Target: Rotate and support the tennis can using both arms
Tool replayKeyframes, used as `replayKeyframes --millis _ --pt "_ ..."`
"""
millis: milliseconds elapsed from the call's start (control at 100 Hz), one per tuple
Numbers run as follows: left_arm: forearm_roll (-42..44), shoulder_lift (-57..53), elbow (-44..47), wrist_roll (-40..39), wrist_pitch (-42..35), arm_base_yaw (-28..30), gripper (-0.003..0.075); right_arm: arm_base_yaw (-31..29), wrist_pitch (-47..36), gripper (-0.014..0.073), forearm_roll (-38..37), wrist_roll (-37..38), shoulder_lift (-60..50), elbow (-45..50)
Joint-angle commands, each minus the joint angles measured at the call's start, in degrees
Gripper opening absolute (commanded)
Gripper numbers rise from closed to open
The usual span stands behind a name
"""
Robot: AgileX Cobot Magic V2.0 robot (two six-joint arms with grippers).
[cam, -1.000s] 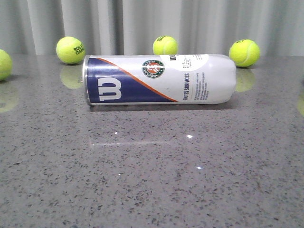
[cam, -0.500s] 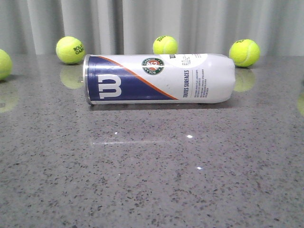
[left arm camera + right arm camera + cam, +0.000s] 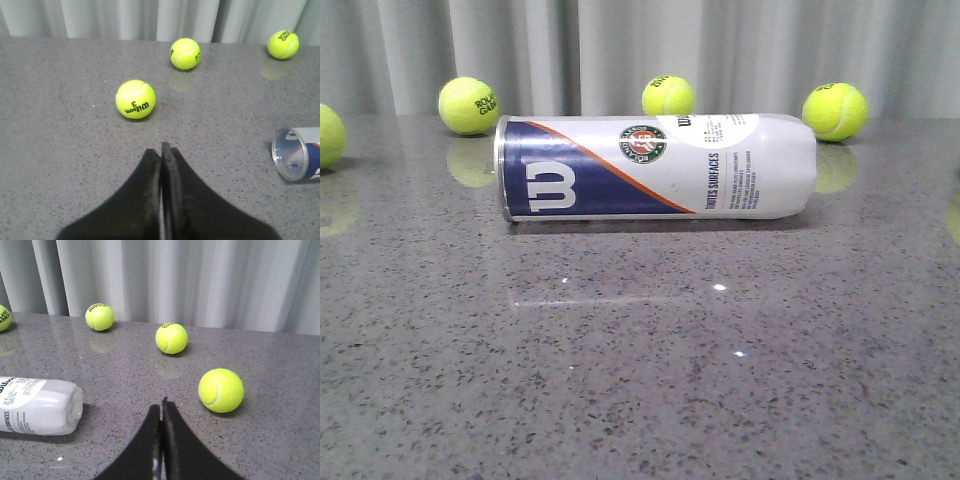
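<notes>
The tennis can [image 3: 655,166] lies on its side on the grey table, silver rim to the left, white end to the right, W logo and round badge facing the front camera. Neither arm shows in the front view. In the left wrist view my left gripper [image 3: 161,148] is shut and empty, with the can's open rim [image 3: 295,153] off to one side, well apart. In the right wrist view my right gripper [image 3: 161,405] is shut and empty, with the can's white end [image 3: 40,406] off to the other side, apart.
Yellow-green tennis balls lie around the can: behind it [image 3: 469,105], [image 3: 668,96], [image 3: 834,110], and at the left edge [image 3: 328,135]. A ball [image 3: 135,99] lies just beyond my left gripper, another [image 3: 221,390] near my right gripper. Grey curtain [image 3: 640,50] behind the table.
The can rocked slightly about its long axis and is back as it was a second ago. Nothing else moved but my left gripper, which rose and turned a little.
</notes>
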Motion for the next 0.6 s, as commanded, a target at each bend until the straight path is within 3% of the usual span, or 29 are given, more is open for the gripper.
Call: replayKeyframes --millis 0,160,430,500,590 --pt "-2.52 5.07 -5.95 -0.65 1.49 0.11 -0.0021 -0.33 -4.75 -0.007 -0.76 -0.08 0.3 -1.43" --pt "-4.88 12.64 -9.48 1.9 6.87 0.11 -0.0021 -0.33 -4.75 -0.007 -0.76 -0.08 0.3 -1.43" --pt "-14.5 20.41 -9.48 8.61 9.62 0.11 -0.0016 -0.33 -4.75 -0.007 -0.76 -0.08 0.3 -1.43" --pt "-17.61 21.29 -9.48 11.11 9.62 0.11 0.0024 -0.33 -4.75 -0.007 -0.76 -0.08 0.3 -1.43" --pt "-20.44 21.84 -9.48 13.09 9.62 0.11 0.0145 -0.33 -4.75 -0.007 -0.76 -0.08 0.3 -1.43"
